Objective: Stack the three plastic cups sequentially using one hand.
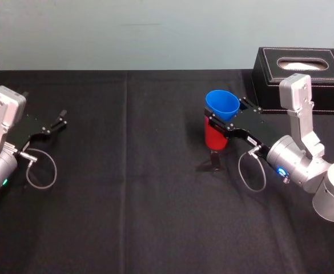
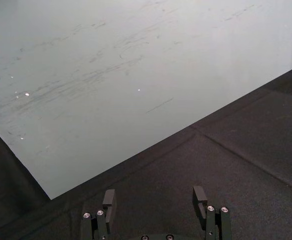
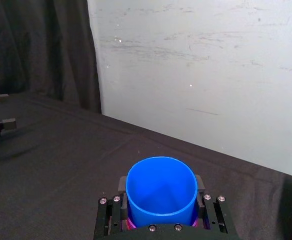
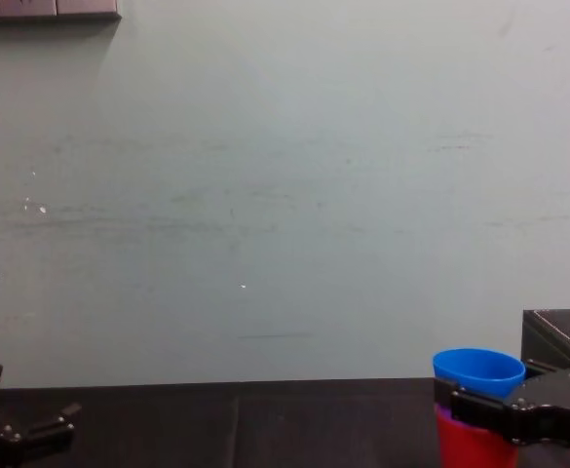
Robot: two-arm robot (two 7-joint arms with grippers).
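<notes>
The bright blue cup (image 1: pixel 222 104) sits upright between the fingers of my right gripper (image 1: pixel 227 116), right of the table's centre. Both fingers press its sides, so the gripper is shut on it. Under it stands the red cup (image 1: pixel 213 137), with the purple cup and the blue cup's lower part inside it. In the right wrist view the blue cup (image 3: pixel 160 192) fills the gripper (image 3: pixel 160 183), and a thin purple edge (image 3: pixel 131 223) shows beneath it. From the chest, the blue cup (image 4: pixel 477 369) tops the red cup (image 4: pixel 468 441). My left gripper (image 1: pixel 59 120) rests open at the far left.
A black stitched tissue box (image 1: pixel 301 66) stands at the back right, just behind my right arm; it is also in the chest view (image 4: pixel 555 336). Black cloth (image 1: pixel 132 194) covers the table. A pale wall runs along the table's far edge.
</notes>
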